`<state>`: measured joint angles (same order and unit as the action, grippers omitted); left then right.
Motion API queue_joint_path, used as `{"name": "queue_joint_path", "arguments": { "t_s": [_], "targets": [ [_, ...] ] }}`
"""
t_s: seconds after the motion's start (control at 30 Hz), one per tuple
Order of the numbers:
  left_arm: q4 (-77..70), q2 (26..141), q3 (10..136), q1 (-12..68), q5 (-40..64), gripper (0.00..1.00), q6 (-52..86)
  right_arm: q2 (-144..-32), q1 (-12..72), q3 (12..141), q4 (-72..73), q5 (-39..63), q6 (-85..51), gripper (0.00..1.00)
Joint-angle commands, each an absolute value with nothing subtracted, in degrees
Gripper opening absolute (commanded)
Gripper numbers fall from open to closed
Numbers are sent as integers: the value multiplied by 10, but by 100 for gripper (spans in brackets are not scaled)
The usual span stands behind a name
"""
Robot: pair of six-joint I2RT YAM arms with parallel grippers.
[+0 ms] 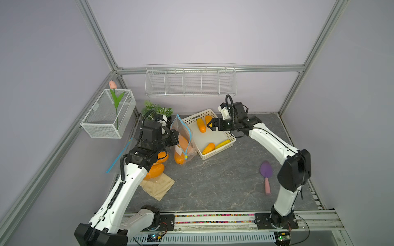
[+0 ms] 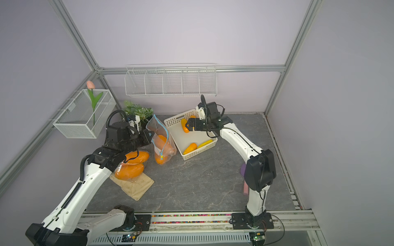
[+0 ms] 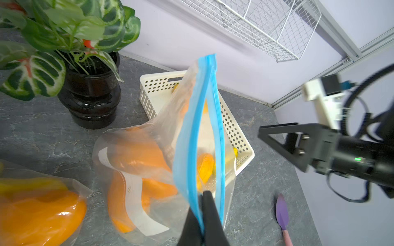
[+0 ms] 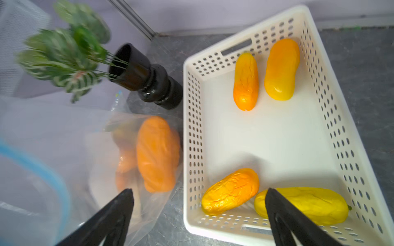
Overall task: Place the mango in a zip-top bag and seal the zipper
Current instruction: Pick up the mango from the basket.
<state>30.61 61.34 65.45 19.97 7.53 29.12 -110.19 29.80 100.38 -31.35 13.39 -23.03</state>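
Note:
A clear zip-top bag [image 1: 183, 136] with a blue zipper [image 3: 198, 127] stands upright left of the basket, its mouth gaping. My left gripper [image 3: 202, 196] is shut on one zipper lip near its middle, seen in both top views [image 1: 175, 136] [image 2: 149, 136]. Orange mangoes [image 4: 157, 153] lie in the bag's bottom [image 1: 180, 158]. My right gripper [image 4: 198, 192] is open and holds nothing. It hangs over the white basket, to the right of the bag mouth [image 1: 210, 125]. Several loose mangoes [image 4: 231, 191] rest in the basket [image 1: 215, 153].
A potted plant [image 1: 157, 110] stands behind the bag. More bagged mangoes [image 1: 156, 170] and a tan flat bag [image 1: 158, 186] lie under my left arm. A purple trowel [image 1: 266, 170] lies at the right. A wire shelf [image 1: 190, 81] hangs on the back wall, a mesh box [image 1: 108, 115] at left.

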Motion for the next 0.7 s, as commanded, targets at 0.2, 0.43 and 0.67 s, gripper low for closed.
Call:
{"name": "queue_joint_path", "arguments": {
  "t_s": [0.2,0.43,0.67],
  "targets": [
    [286,606,644,197,48,0,301,-1195,338,1042,-466,70,-220,94],
    [280,616,637,196,45,0,298,-1236,354,1049,-469,82,-239,89],
    [283,618,637,194,46,0,292,-1284,357,1086,-467,93,-260,84]
  ]
}}
